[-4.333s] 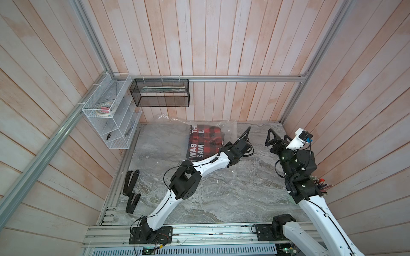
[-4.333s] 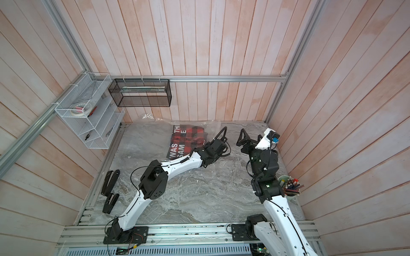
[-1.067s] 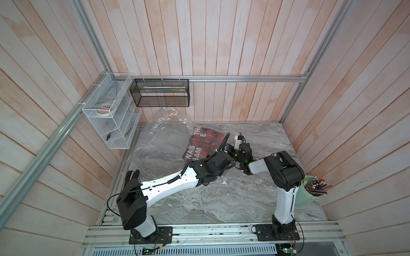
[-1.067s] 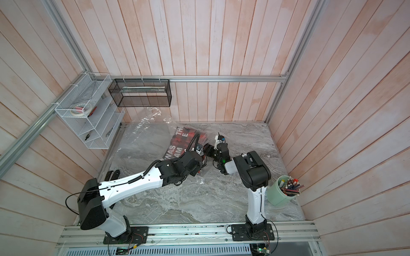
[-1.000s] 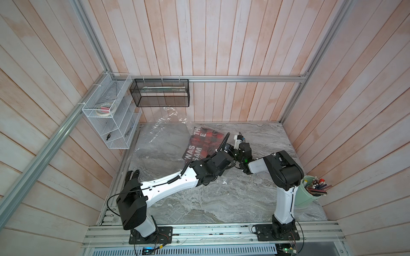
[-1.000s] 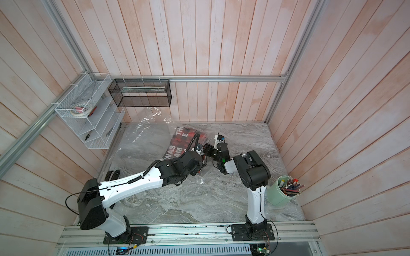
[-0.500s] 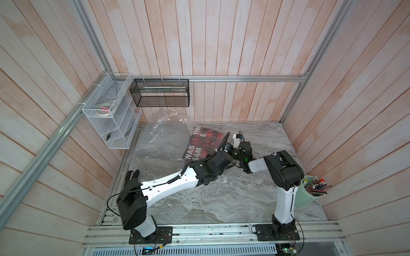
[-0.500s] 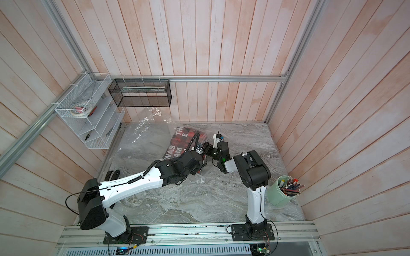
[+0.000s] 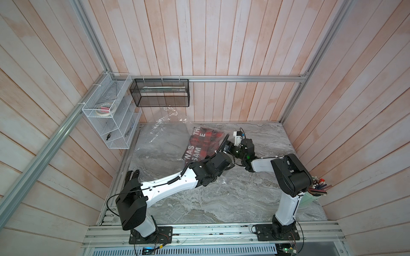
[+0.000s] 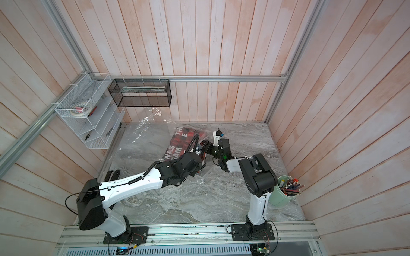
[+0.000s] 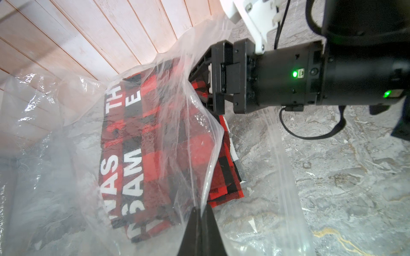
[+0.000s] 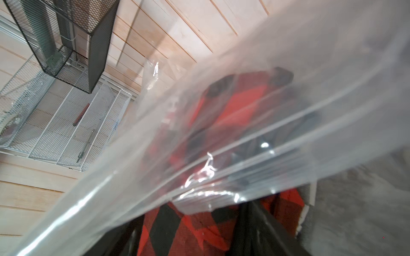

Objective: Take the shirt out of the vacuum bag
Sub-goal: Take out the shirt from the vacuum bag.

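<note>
Shirt [image 9: 203, 145], red and black check with white letters, lies folded inside the clear vacuum bag [image 9: 155, 141] at the back of the desk [image 9: 199, 204] in both top views, both arms meeting at its open end. From the left wrist, the left claw [image 11: 200, 210] is clamped on the top film, holding it up, likely to keep the mouth gaping for the right claw [image 11: 200, 82]. From the right wrist, that claw's fingers [image 12: 255, 221] stand apart over the shirt's edge, nothing gripped yet
</note>
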Available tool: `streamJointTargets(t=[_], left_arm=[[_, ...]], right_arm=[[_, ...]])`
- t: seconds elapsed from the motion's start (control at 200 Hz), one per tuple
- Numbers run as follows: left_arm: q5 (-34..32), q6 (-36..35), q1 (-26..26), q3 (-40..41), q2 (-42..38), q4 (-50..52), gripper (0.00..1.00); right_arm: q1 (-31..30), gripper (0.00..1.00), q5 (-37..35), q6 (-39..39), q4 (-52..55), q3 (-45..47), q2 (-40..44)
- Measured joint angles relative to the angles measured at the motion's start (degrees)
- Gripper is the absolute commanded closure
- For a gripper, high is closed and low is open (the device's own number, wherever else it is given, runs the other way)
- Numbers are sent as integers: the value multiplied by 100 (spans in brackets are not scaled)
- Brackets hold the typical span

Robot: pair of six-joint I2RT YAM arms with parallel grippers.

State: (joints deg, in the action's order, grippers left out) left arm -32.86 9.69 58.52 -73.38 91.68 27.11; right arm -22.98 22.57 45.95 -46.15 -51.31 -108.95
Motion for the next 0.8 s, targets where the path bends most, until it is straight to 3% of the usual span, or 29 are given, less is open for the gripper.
streamJointTargets(t=[0.55, 0.8], left_arm=[[-92, 0, -50, 44, -160, 4, 100], [-94, 0, -76, 46, -160, -15, 100]], right_arm=[[-2, 22, -68, -435, 649, 348, 654], [-13, 22, 55, -415, 605, 260, 358]])
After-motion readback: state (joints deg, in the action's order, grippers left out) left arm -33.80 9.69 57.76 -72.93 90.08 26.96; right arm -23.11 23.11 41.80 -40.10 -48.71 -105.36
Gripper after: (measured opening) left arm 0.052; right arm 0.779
